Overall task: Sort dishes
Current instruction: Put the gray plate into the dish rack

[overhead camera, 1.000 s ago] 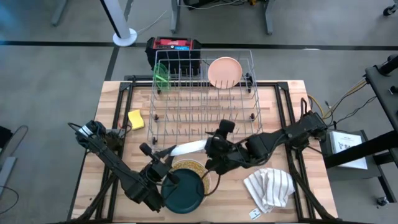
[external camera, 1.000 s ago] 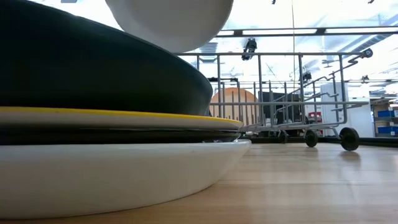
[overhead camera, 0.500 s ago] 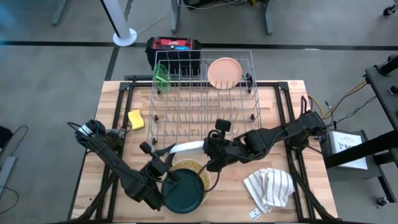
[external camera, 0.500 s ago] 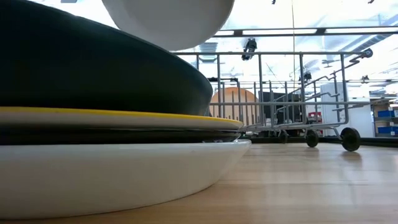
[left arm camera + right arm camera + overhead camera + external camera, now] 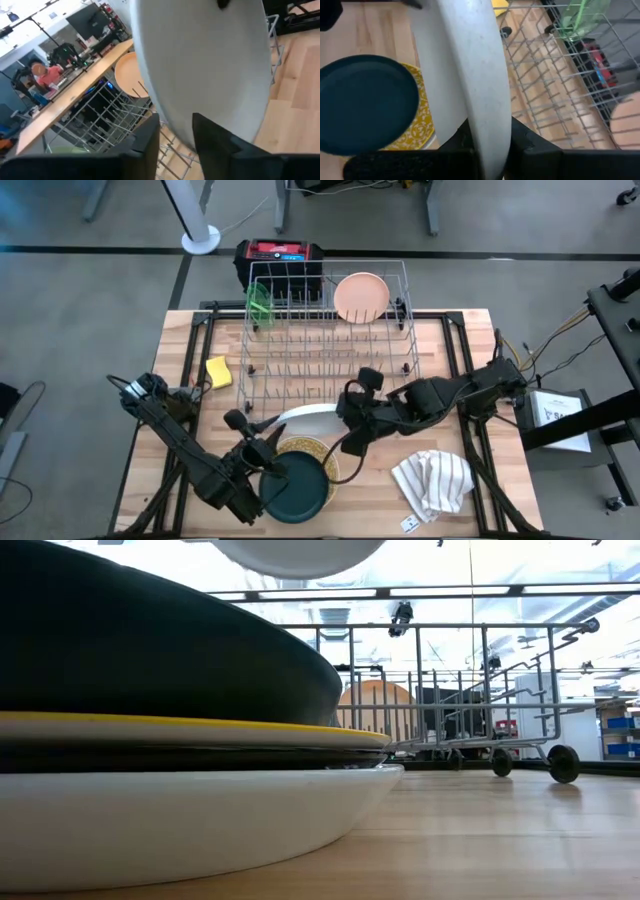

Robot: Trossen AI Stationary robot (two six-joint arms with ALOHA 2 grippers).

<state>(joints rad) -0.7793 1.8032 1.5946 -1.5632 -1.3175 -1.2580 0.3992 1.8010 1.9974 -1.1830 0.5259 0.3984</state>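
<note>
High view shows the right hand (image 5: 352,423) clamped on the white plate (image 5: 305,416), held on edge well above the counter (image 5: 455,355) before the wire dish rack (image 5: 330,345). Left hand (image 5: 262,450) stands slightly apart beside the plate, gripping nothing.

A robotics lab: wooden workbench (image 5: 455,345) on grey floor, cabling (image 5: 545,345), monitors (image 5: 92,20) and desks behind.
</note>
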